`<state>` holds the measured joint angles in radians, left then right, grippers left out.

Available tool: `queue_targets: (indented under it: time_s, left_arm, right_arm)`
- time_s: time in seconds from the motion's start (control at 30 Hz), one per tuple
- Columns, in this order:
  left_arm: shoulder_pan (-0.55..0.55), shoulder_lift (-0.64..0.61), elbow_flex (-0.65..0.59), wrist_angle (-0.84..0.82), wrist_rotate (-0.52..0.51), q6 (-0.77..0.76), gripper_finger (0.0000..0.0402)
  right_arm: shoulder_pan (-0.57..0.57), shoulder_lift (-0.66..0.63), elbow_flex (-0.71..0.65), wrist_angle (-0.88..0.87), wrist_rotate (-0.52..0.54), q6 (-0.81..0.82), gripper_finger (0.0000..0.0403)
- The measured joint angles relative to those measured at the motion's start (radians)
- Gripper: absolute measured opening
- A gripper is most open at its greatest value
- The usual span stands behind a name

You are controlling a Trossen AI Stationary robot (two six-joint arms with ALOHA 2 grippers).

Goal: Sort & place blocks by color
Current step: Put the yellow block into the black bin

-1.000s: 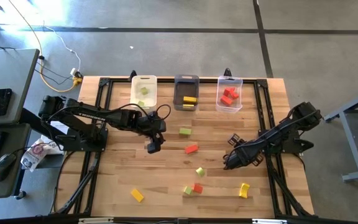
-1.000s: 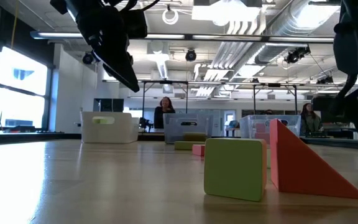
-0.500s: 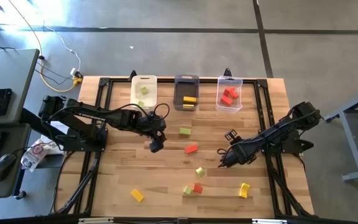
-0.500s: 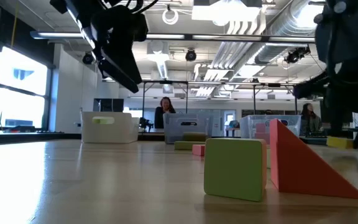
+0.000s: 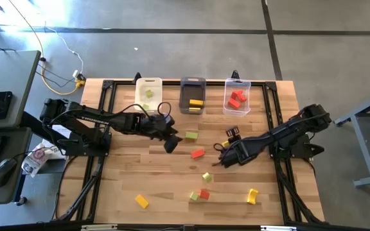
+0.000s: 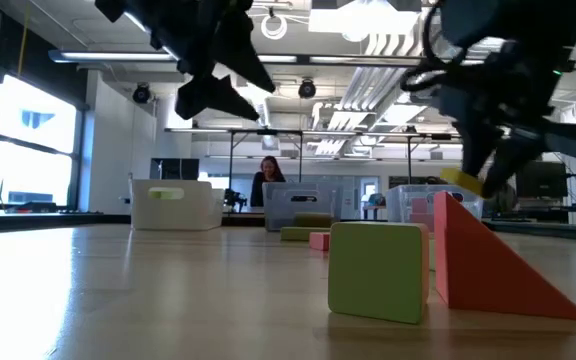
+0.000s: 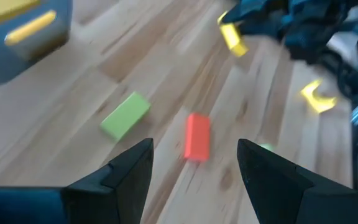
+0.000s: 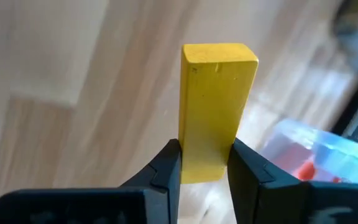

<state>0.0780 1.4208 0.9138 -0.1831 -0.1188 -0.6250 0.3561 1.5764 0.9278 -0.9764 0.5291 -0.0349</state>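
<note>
Over the left half of the table the left gripper (image 5: 170, 145) hung above the wood with its fingers (image 7: 129, 171) spread apart and nothing between them, close to a green bar (image 5: 191, 135) and a red bar (image 5: 198, 153) lying on the boards in front of it. Along the far edge stood three bins: the white bin (image 5: 140, 96) with green blocks in it, the grey bin (image 5: 184, 86) with two yellow blocks (image 5: 196, 102) inside, and the clear bin (image 5: 246, 96) holding red blocks (image 5: 236, 99). Near the middle of the table, right of the red bar, the right gripper (image 5: 224, 156) was raised off the surface and clamped on a yellow bar (image 8: 214, 106), which stuck out well beyond its fingertips (image 8: 166, 167); from table height the same bar showed at a tilt in the gripper, above the clear bin behind it. Toward the near edge lay the loose pieces: a yellow piece (image 5: 141, 201) off to the left, a green cube (image 5: 206, 176) just below the red bar, a green and red pair (image 5: 200, 194) touching each other, and a curved yellow piece (image 5: 252, 196) farthest right. Beyond the table a person (image 6: 266, 182) sat behind the bins.
</note>
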Motion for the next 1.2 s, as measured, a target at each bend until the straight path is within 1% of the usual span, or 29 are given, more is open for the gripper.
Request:
queue_targets:
  time_s: [0.2,0.47,0.6,0.67,0.8,0.9,1.0,1.2]
  left_arm:
    - [0.000,0.000,0.000,0.107,-0.004,-0.001,0.0218]
    - [0.000,0.000,0.000,0.197,-0.097,-0.003,0.0218]
    - [0.000,0.000,0.000,0.237,-0.116,-0.019,0.0218]
    - [0.000,0.000,0.000,0.260,-0.138,-0.019,0.0218]
    - [0.001,0.000,0.000,0.289,-0.174,-0.019,0.0218]
    - [0.008,0.000,0.000,0.321,-0.198,-0.019,0.0218]
    - [0.022,0.000,0.000,0.344,-0.204,-0.024,0.0218]
    - [0.057,0.000,0.000,0.346,-0.202,-0.074,0.0218]
  right_arm:
    - [-0.041,0.000,0.093,0.025,0.040,0.010,0.0077]
    - [-0.098,0.000,0.214,0.087,0.045,0.000,0.0077]
    - [-0.127,0.000,0.249,0.150,0.050,-0.052,0.0077]
    - [-0.140,0.000,0.259,0.199,0.075,-0.080,0.0077]
    - [-0.170,0.000,0.272,0.299,0.120,-0.162,0.0077]
    - [-0.194,0.000,0.272,0.373,0.122,-0.239,0.0077]
    - [-0.217,0.000,0.272,0.430,0.122,-0.304,0.0078]
    - [-0.250,0.000,0.272,0.502,0.160,-0.384,0.0078]
